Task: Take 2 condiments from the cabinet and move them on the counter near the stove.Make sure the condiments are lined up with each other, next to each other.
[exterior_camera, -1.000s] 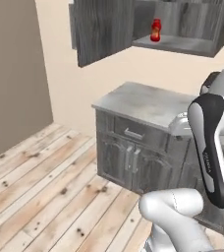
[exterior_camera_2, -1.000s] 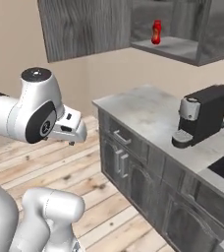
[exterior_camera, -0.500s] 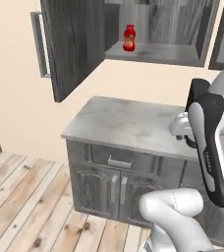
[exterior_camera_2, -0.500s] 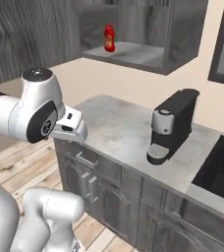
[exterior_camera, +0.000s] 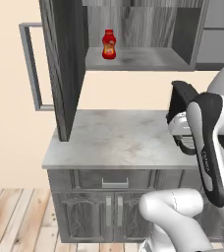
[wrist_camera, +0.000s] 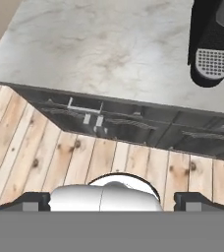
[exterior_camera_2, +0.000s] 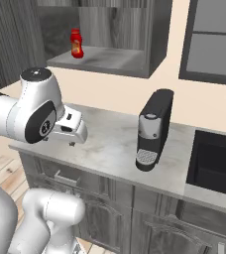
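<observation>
One red bottle point(exterior_camera: 108, 44) sits on the cabinet shelf, well above the spread fingers point(wrist_camera: 33, 201) (holding nothing)

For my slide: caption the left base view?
Red squeeze bottle inside open dark grey wall cabinet above bare marbled counter.

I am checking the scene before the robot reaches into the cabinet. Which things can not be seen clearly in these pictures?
- Red bottle: its label is too small to read in either base view.
- Cabinet: the top edge cuts off its upper part in both base views.
- Coffee machine: the arm covers most of it in the left base view; the hand view's edge crops it.
- Hand: the hand view shows just its finger tips, spread wide.
</observation>
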